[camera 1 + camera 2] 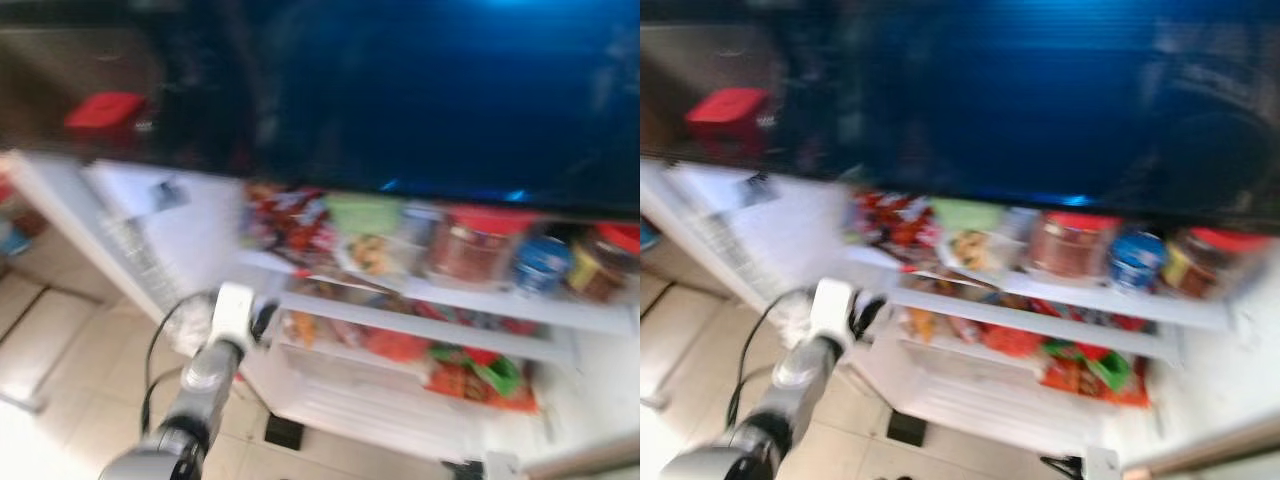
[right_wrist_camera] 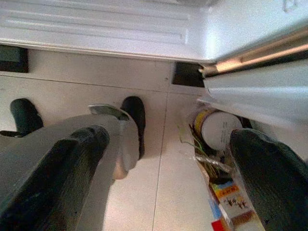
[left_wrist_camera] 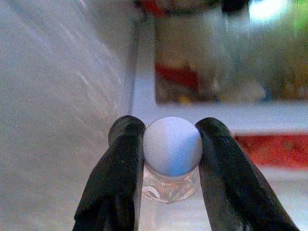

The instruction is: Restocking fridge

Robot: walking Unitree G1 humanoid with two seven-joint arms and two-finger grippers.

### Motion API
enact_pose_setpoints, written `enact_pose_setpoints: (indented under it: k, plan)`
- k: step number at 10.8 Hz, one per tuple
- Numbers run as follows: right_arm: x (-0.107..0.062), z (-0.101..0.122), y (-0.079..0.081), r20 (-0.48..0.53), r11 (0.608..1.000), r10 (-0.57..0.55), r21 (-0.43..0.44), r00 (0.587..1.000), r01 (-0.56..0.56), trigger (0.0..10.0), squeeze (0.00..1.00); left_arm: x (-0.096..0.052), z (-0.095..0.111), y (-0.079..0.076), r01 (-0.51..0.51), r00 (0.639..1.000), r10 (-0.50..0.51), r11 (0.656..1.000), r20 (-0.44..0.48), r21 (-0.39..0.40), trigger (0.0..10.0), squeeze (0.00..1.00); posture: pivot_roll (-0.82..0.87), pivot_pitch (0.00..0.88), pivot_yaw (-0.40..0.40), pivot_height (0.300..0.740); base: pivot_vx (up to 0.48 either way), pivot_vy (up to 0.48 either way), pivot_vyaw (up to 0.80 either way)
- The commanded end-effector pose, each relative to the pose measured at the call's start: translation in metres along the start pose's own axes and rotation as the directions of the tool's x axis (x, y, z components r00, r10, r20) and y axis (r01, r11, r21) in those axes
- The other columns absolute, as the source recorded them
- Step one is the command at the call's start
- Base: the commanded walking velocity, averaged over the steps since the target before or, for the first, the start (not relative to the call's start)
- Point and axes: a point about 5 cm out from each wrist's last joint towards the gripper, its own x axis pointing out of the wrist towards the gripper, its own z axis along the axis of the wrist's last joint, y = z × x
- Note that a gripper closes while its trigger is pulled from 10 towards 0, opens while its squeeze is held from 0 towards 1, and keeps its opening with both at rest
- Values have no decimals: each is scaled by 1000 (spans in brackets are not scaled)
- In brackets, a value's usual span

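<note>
The fridge stands open, its white shelf [image 1: 450, 295] holding a red-lidded jar [image 1: 478, 245], a blue tub [image 1: 541, 265], a green-lidded tub [image 1: 365, 215] and red packets [image 1: 290, 225]. Red and green packets [image 1: 480, 375] lie on the shelf below. My left gripper [image 1: 264, 320] reaches toward the left end of the lower shelves. In the left wrist view the left gripper [image 3: 171, 132] is shut on a small clear bottle with a white cap [image 3: 172, 149]. My right gripper [image 2: 166, 168] hangs open over the floor, nothing between its fingers. The head views are blurred.
The white fridge door [image 1: 130, 230] swings out to the left. A red box [image 1: 105, 110] sits on a dark surface at upper left. Below the right gripper lie tan floor tiles [image 2: 159, 202], a white-lidded jar [image 2: 220, 130] and packets [image 2: 231, 204] near the fridge base.
</note>
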Motion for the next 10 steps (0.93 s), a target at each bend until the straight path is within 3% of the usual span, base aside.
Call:
enact_pose_setpoints:
  k: [1,4,5,6,10]
  plan:
    - [0,-4,3,-14,1000,7,6,1000,-7,10000,0,-3,-5,2,1,1000,-1,1000,-16,5,10000,0,-99,157,121,740,0,0,-694]
    - [-1,-8,4,-14,1000,7,14,1000,-6,10000,0,-3,-5,2,7,1000,-7,1000,-17,3,10000,0,-104,185,137,740,0,0,-467]
    - [-5,-29,8,-37,999,11,43,999,-9,10000,0,-6,-7,-6,108,994,-108,994,0,4,10000,0,-106,199,157,740,0,0,0]
    - [-6,-34,10,-47,999,11,46,999,-9,10000,0,-6,-4,-12,174,984,-175,983,16,52,10000,0,-109,199,167,740,0,0,-575]
    - [-8,-40,12,-50,998,21,58,999,-18,10000,0,-8,-3,-14,190,981,-193,979,33,80,10000,0,-127,189,180,740,0,0,-694]
